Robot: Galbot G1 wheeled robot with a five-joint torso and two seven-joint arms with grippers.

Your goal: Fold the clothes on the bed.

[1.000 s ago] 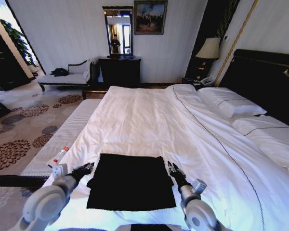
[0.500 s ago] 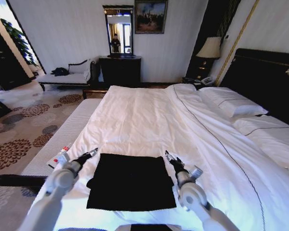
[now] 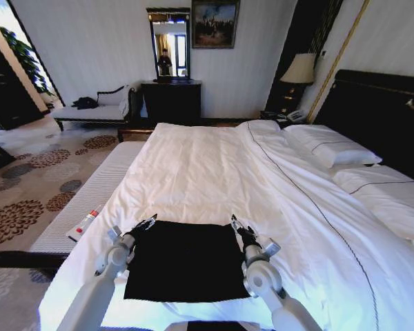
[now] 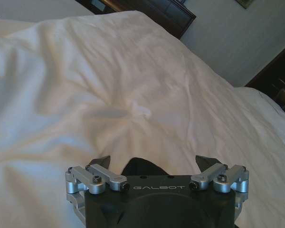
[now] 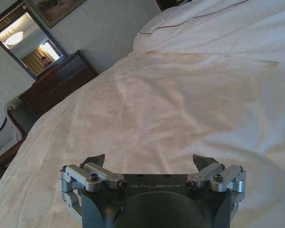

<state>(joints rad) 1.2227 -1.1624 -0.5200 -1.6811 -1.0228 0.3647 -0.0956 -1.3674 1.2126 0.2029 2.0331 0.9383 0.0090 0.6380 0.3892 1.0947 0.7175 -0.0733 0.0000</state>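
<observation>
The clothes are a black T-shirt (image 3: pixel 186 258) lying flat as a rectangle on the bed's white duvet (image 3: pixel 193 172), near the bed's front edge. My left gripper (image 3: pixel 147 222) is at the shirt's far left corner, open. In the left wrist view a bit of the black shirt (image 4: pixel 138 167) shows between the spread fingers of the left gripper (image 4: pixel 153 160). My right gripper (image 3: pixel 234 222) is at the shirt's far right corner, also open. The right wrist view has the right gripper (image 5: pixel 148 160) spread over white duvet (image 5: pixel 171 109).
White pillows (image 3: pixel 331 148) and a dark headboard (image 3: pixel 379 114) are at the right. A pale bench (image 3: pixel 96 196) along the bed's left side carries a small bottle-like item (image 3: pixel 86 222). Farther off stand a chaise (image 3: pixel 96 110), a dark dresser (image 3: pixel 171 102) and a lamp (image 3: pixel 300 69).
Both arms have moved inward, taking the grippers from just outside the shirt's far corners to the corners themselves. The shirt has not moved.
</observation>
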